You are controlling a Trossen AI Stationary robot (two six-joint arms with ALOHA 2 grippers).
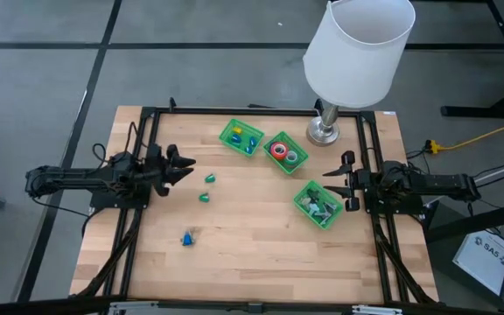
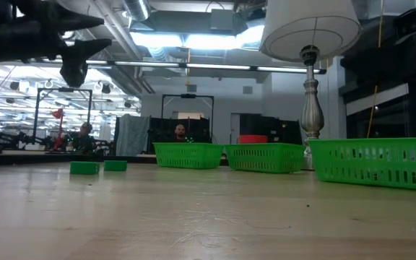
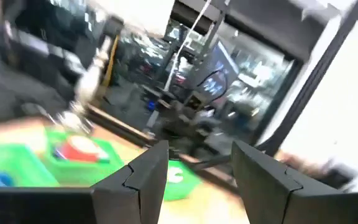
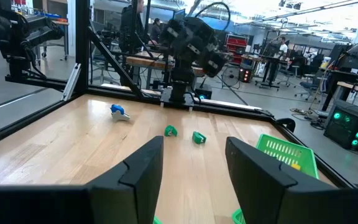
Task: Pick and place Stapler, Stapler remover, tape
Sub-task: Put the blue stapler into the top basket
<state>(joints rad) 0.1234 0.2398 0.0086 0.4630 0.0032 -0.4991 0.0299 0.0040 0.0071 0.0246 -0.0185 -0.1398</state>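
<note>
The left gripper (image 1: 185,165) hangs over the desk's left side, jaws apart and holding nothing. Three small pieces lie loose on the bare wood: one blue (image 1: 186,237) near the front, two green (image 1: 209,178) (image 1: 205,198) beside the left gripper (too small to name or to tell which way they point). Three green trays (image 1: 241,136) (image 1: 285,152) (image 1: 318,204) run diagonally toward the right; the middle one holds tape (image 1: 278,150), red. A white-shaded lamp (image 1: 325,129) stands at the back of the wooden desk (image 1: 234,262). The right gripper (image 1: 334,179) waits beside the nearest tray, jaws apart and empty. A workshop with people lies behind.
</note>
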